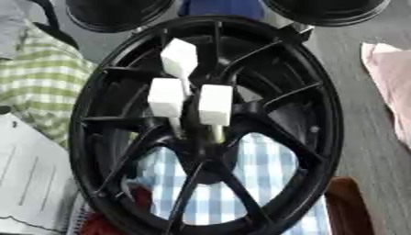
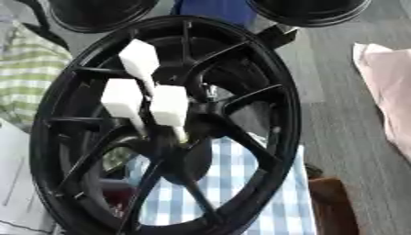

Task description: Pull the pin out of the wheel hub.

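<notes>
black spoked wheel hub point(image 1: 205, 124) lying flat, three white-headed pins point(image 1: 215, 104) stuck near its center, blue checked cloth point(image 1: 233, 183) beneath.

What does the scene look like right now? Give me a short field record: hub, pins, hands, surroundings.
hub: black spoked wheel hub, lying flat, filling the view
pins: three white block-headed pins clustered near the centre, heads sticking out
hands: neither shows in either view
beneath hub: blue checked cloth
left: green checked cloth, white paper
right: pink cloth
</notes>
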You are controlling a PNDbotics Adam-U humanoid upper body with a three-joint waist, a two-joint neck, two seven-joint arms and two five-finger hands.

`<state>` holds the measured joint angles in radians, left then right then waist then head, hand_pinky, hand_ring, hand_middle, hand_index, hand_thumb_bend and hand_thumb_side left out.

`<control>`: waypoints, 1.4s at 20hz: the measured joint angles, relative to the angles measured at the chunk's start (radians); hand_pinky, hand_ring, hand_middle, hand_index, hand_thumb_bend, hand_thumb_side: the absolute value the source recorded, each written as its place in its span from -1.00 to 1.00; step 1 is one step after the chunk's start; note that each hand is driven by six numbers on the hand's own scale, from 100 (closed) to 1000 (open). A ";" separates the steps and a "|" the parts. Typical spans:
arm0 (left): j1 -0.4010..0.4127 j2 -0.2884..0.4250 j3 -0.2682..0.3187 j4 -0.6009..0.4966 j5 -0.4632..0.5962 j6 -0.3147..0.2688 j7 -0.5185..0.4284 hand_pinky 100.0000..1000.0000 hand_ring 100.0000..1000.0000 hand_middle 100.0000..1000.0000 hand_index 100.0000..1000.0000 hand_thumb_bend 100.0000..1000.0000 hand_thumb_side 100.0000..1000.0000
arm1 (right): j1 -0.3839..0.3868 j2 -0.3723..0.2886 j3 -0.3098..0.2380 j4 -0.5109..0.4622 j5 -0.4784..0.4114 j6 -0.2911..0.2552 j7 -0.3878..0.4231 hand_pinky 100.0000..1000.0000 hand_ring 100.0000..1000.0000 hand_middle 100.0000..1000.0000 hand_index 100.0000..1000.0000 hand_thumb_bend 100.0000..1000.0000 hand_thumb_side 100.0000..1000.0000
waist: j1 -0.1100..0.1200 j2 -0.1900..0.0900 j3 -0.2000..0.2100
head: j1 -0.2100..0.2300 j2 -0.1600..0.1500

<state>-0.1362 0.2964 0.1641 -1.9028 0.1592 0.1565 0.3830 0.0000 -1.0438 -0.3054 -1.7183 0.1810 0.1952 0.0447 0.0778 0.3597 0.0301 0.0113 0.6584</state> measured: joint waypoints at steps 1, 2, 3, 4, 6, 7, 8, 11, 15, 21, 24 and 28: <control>0.000 0.000 0.000 0.000 0.000 0.000 0.000 0.82 0.12 0.18 0.39 -0.51 0.38 | 0.000 0.001 0.000 0.000 -0.003 0.005 -0.005 0.80 0.74 0.89 0.69 -1.00 -0.03 | 0.000 -0.001 0.000 | 0.000 0.000; 0.000 -0.001 0.000 0.000 0.000 0.000 0.000 0.82 0.11 0.18 0.39 -0.51 0.38 | -0.001 0.001 0.000 -0.001 -0.006 0.009 -0.010 0.80 0.73 0.88 0.68 -1.00 -0.06 | 0.000 -0.002 0.000 | 0.000 0.000; 0.000 -0.002 0.000 0.000 0.000 0.000 0.000 0.82 0.11 0.18 0.39 -0.51 0.38 | -0.004 0.001 0.000 -0.001 -0.009 0.013 -0.013 0.80 0.74 0.89 0.68 -0.99 -0.21 | 0.000 -0.003 0.001 | 0.001 0.000; 0.000 -0.003 0.000 0.000 -0.001 0.000 0.000 0.82 0.11 0.18 0.39 -0.51 0.38 | -0.008 0.001 0.001 -0.004 -0.010 0.016 -0.014 0.80 0.74 0.89 0.68 -0.94 -0.46 | 0.000 -0.003 0.002 | 0.001 0.000; 0.000 -0.004 0.000 0.000 -0.001 0.000 0.000 0.82 0.11 0.18 0.39 -0.51 0.38 | -0.009 0.001 0.002 -0.005 -0.011 0.022 -0.014 0.81 0.75 0.89 0.67 -0.86 -1.00 | 0.000 -0.003 0.003 | 0.001 0.000; 0.000 -0.005 0.000 0.000 -0.001 0.000 0.000 0.82 0.11 0.18 0.39 -0.51 0.38 | -0.009 0.001 0.003 -0.005 -0.011 0.025 -0.012 0.81 0.76 0.90 0.66 -0.76 -1.00 | 0.000 -0.003 0.003 | 0.001 0.000; 0.000 -0.006 0.000 0.000 -0.001 0.000 0.000 0.82 0.11 0.18 0.39 -0.50 0.38 | -0.010 0.001 0.004 -0.005 -0.008 0.029 -0.007 0.81 0.76 0.90 0.64 -0.60 -1.00 | 0.000 -0.003 0.003 | 0.001 0.000; 0.000 -0.007 0.000 0.000 -0.001 0.000 0.000 0.82 0.11 0.18 0.39 -0.50 0.38 | -0.015 0.001 0.004 -0.005 0.012 0.043 0.000 0.81 0.75 0.88 0.63 -0.50 -1.00 | 0.000 -0.003 0.004 | 0.001 0.000; 0.000 -0.007 0.000 0.000 -0.001 0.000 0.000 0.82 0.11 0.18 0.39 -0.50 0.38 | -0.017 0.002 0.004 -0.006 0.033 0.064 -0.001 0.76 0.65 0.81 0.62 -0.94 -0.60 | 0.000 -0.003 0.004 | 0.001 0.000; 0.002 -0.007 0.000 0.000 -0.001 0.000 0.000 0.82 0.11 0.18 0.38 -0.50 0.38 | -0.025 0.014 0.005 -0.037 -0.098 0.076 -0.124 0.68 0.37 0.54 0.36 -1.00 0.24 | 0.000 -0.003 0.004 | 0.001 0.000; 0.002 -0.007 0.000 0.000 -0.001 0.000 0.000 0.82 0.11 0.17 0.38 -0.50 0.38 | -0.026 0.021 0.019 -0.069 -0.189 0.061 -0.179 0.68 0.34 0.53 0.35 -1.00 0.50 | 0.000 -0.003 0.007 | 0.001 -0.001; 0.000 -0.007 0.000 0.000 -0.001 0.000 0.000 0.82 0.11 0.17 0.38 -0.50 0.38 | -0.043 0.041 0.043 -0.124 -0.279 0.039 -0.215 0.68 0.30 0.52 0.32 -1.00 0.59 | 0.000 -0.003 0.011 | 0.000 -0.002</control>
<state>-0.1367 0.2895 0.1641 -1.9032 0.1583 0.1567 0.3832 -0.0434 -1.0028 -0.2627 -1.8425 -0.0982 0.2346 -0.1707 0.0778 0.3572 0.0408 0.0112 0.6566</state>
